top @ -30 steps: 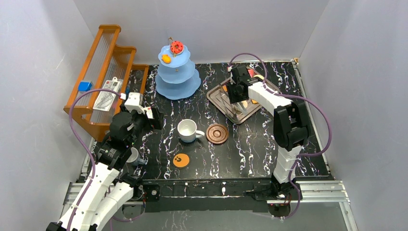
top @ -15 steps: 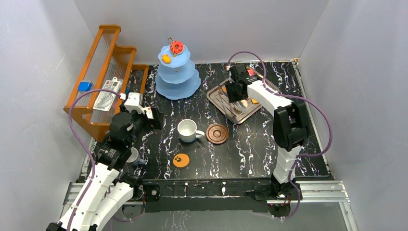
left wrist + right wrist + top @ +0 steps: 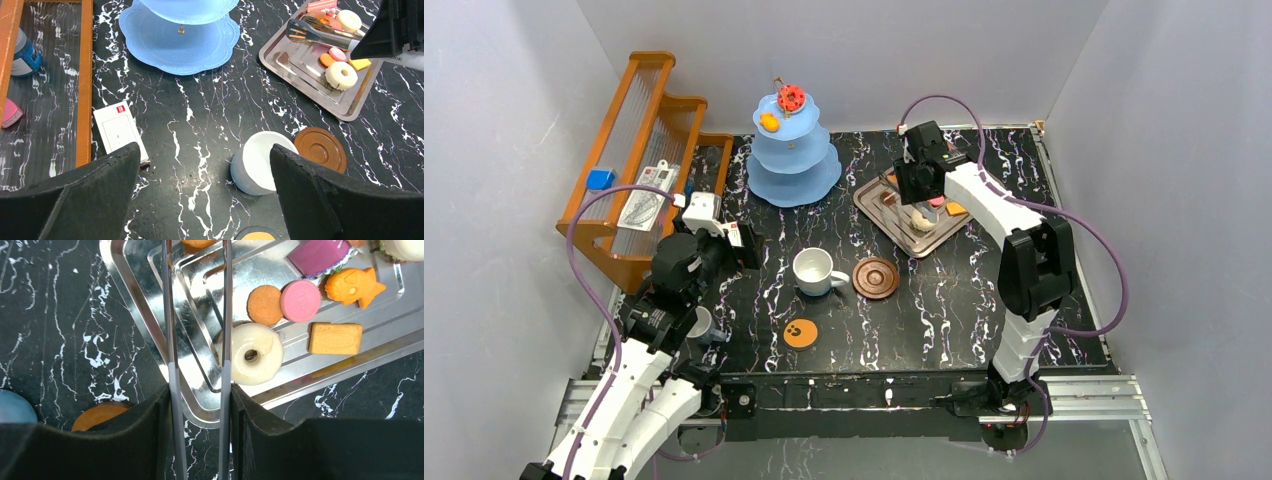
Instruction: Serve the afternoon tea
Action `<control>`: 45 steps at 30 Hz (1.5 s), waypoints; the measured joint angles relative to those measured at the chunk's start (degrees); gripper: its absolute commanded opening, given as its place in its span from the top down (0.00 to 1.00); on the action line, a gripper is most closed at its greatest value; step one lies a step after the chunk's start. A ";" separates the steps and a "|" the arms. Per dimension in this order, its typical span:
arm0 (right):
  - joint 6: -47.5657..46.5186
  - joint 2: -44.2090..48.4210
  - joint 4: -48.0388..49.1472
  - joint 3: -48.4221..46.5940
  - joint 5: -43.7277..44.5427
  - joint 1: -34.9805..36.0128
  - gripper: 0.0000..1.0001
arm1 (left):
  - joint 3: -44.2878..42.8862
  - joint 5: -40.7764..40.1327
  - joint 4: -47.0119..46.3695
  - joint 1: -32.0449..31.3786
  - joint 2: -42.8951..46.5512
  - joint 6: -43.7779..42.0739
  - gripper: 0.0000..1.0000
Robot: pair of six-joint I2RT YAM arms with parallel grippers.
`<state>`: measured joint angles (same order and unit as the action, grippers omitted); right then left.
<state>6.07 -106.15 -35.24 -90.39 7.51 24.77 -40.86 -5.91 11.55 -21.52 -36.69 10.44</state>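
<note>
The light-blue stand (image 3: 794, 160) holds a red pastry (image 3: 791, 97) and an orange one (image 3: 769, 122) on its top tier. My right gripper (image 3: 198, 395) is shut on metal tongs (image 3: 170, 340), whose arms stand apart above the silver tray (image 3: 130, 290). A white donut (image 3: 252, 352), a pink macaron (image 3: 300, 301), an orange cookie (image 3: 265, 305) and other pastries lie in the tray. My left gripper (image 3: 204, 150) is open and empty above the table, near the white mug (image 3: 260, 162). The brown saucer (image 3: 320, 149) lies beside the mug. The orange coaster (image 3: 800, 333) and grey cup (image 3: 702, 325) are near the front.
An orange wooden rack (image 3: 639, 150) with small items stands at the far left. A white box (image 3: 119, 131) lies on the table by the rack. White walls enclose the black marble table (image 3: 944, 310) on three sides.
My right arm has risen slightly over the tray with the tongs, uncovering the donut. The left arm has not moved.
</note>
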 measured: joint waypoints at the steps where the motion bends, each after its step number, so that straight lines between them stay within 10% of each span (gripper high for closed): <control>1: 0.02 0.33 -0.13 -0.28 -0.02 0.02 0.60 | 0.00 0.00 0.02 0.00 0.00 0.00 0.02; 45: -1.79 -10.60 2.25 -32.39 2.01 14.36 0.59 | 0.00 -0.04 0.02 0.00 0.42 -0.20 0.02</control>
<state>4.27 -116.75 -32.99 -122.78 9.52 39.13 -40.86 -5.96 11.57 -21.52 -36.27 10.24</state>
